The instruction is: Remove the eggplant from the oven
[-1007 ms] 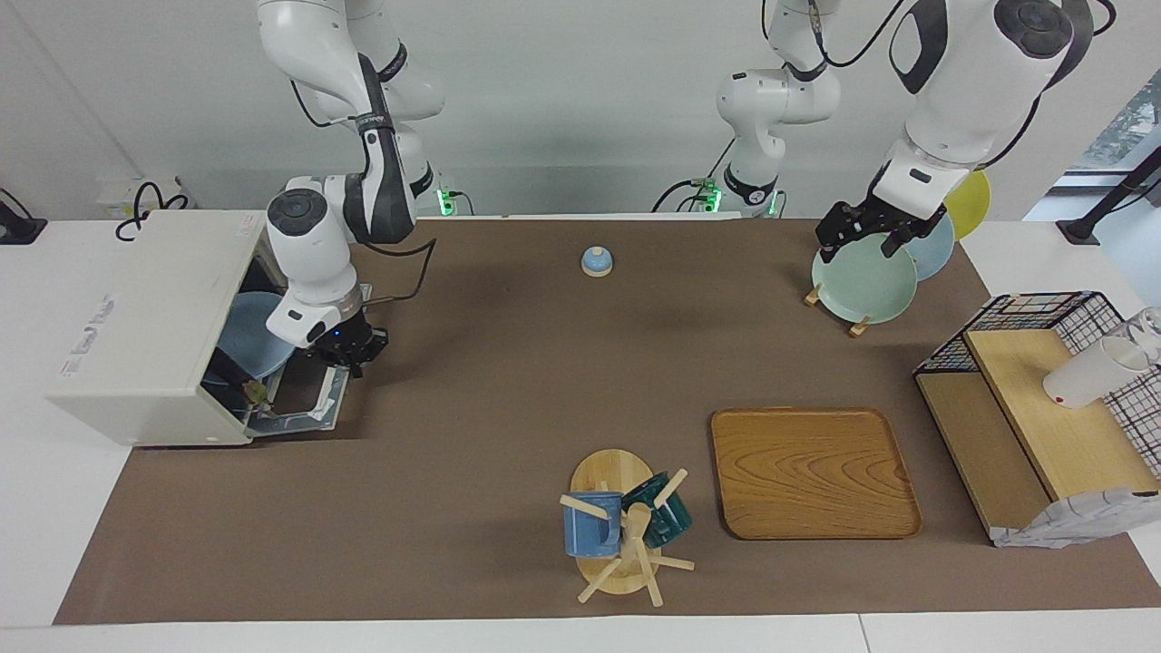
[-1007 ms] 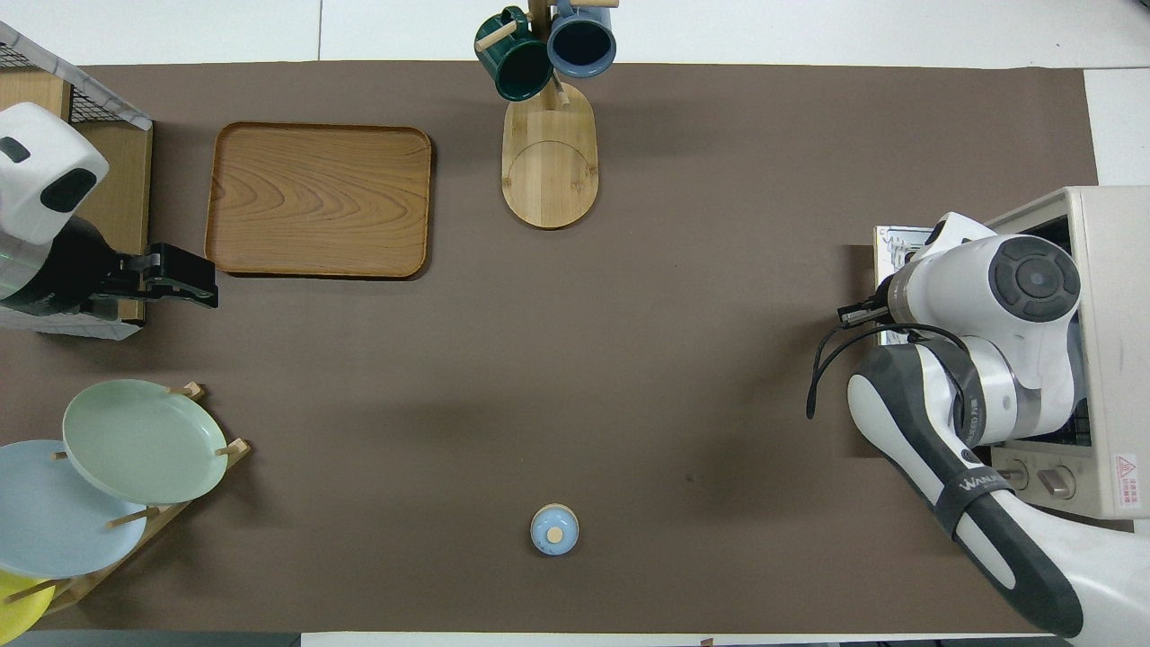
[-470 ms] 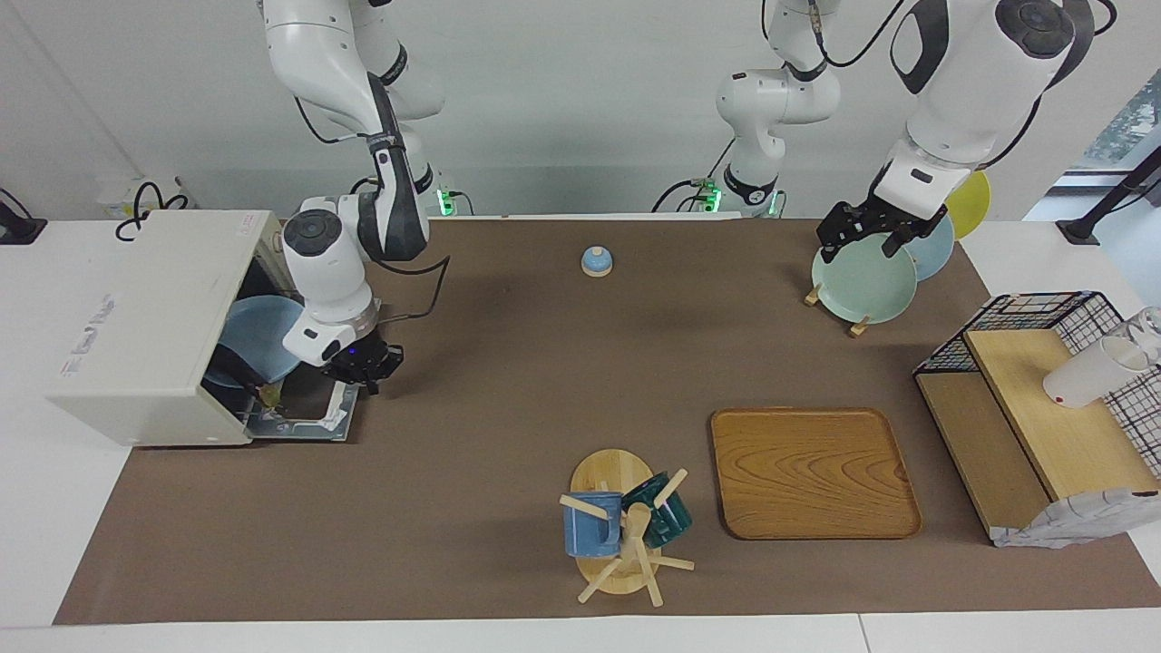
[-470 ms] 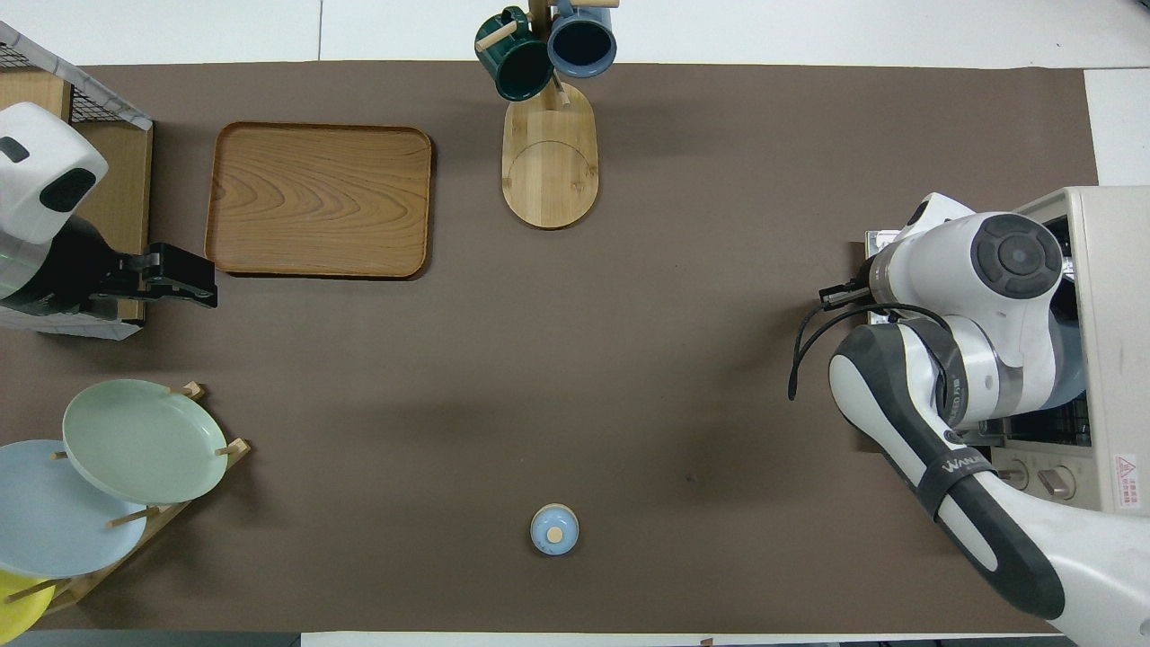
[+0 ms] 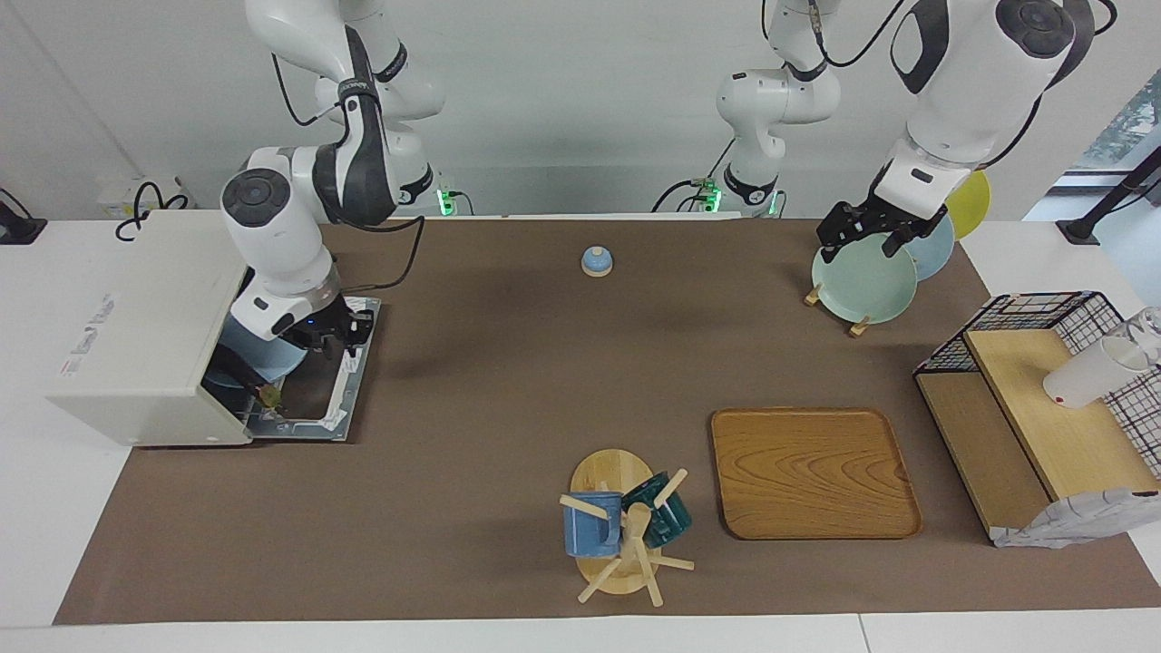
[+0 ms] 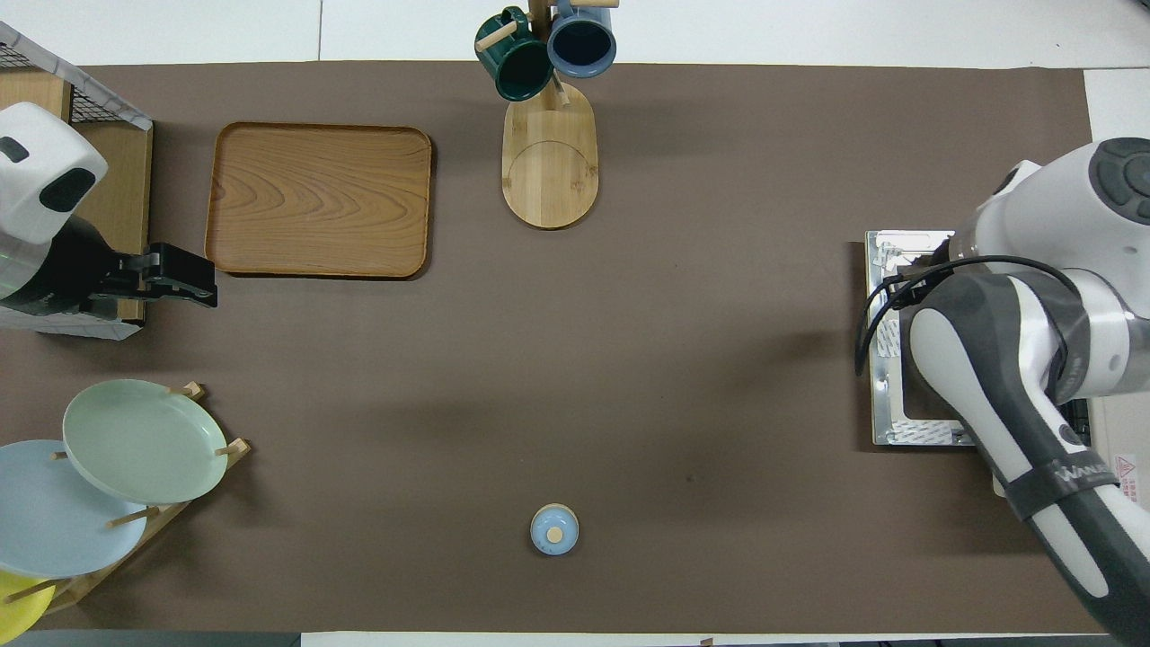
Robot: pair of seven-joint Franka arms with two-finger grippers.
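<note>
While the oven (image 5: 145, 326) at the table's right-arm end lies open, the eggplant (image 5: 243, 379) rests inside, below the right gripper (image 5: 337, 334), whose finger spacing is unclear. Overhead, the left gripper (image 6: 184, 280) waits, spread, beside the tray (image 6: 319, 199).

The oven (image 5: 136, 326) is showing a cream-white casing with a silver-framed dark glass door (image 5: 317, 394). A pale blue plate (image 5: 249, 354) is sitting in its mouth, a dark purple-black eggplant (image 5: 238, 374) with a greenish-brown tip across it. A plain brown mat (image 5: 544, 381) is covering the white table (image 5: 54, 562). The tray (image 5: 812, 472) is displaying a warm wood grain. The mugs (image 5: 626, 521) are appearing blue and dark teal on a pale wooden stand. The racked plates (image 5: 866, 277) are showing mint green, pale blue and yellow. The arms are presenting white shells with black grippers.
</note>
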